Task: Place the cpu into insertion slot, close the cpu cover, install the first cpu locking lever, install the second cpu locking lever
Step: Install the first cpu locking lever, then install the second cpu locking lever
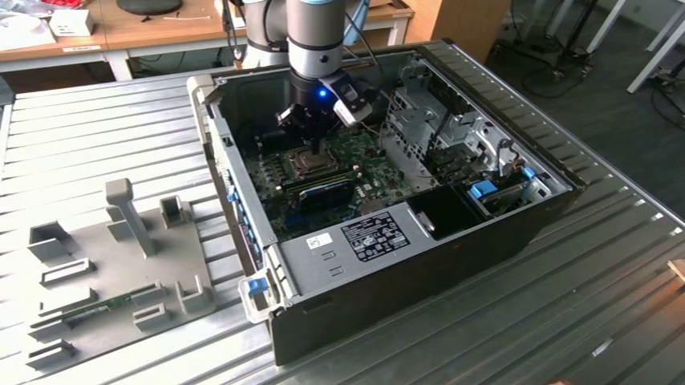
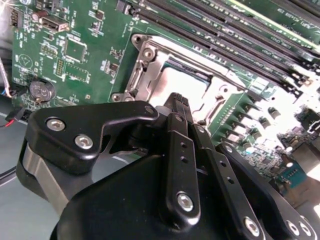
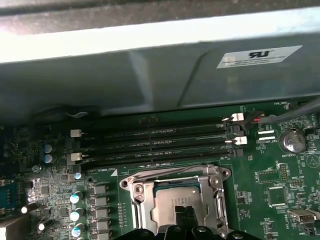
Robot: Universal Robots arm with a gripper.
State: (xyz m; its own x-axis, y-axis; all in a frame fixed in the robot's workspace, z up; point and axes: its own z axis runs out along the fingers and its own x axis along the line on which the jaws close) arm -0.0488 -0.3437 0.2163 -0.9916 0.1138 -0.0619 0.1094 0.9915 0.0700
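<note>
The cpu (image 3: pixel 167 200) lies flat in the insertion slot (image 1: pixel 310 166) on the green board, its pale face (image 2: pixel 186 82) showing through the window of the cpu cover (image 3: pixel 136 192). That silvery cover (image 2: pixel 150 62) lies down over the socket. A thin metal lever rod (image 3: pixel 165 172) runs along one side of the socket. My gripper (image 2: pixel 178 100) hangs straight over the socket inside the open computer case, fingers pressed together with nothing between them. Its tip (image 3: pixel 183 212) is at the cpu's near edge; whether it touches is unclear. In the exterior view the gripper (image 1: pixel 316 146) hides part of the socket.
Long black memory slots (image 3: pixel 155 142) run beside the socket, next to the grey case wall (image 3: pixel 150 65). A coin battery (image 3: pixel 292 141) and a row of capacitors (image 3: pixel 75 200) flank the socket. A metal drive cage (image 1: pixel 439 120) stands in the case. A grey fixture tray (image 1: pixel 118 265) lies at the exterior view's left.
</note>
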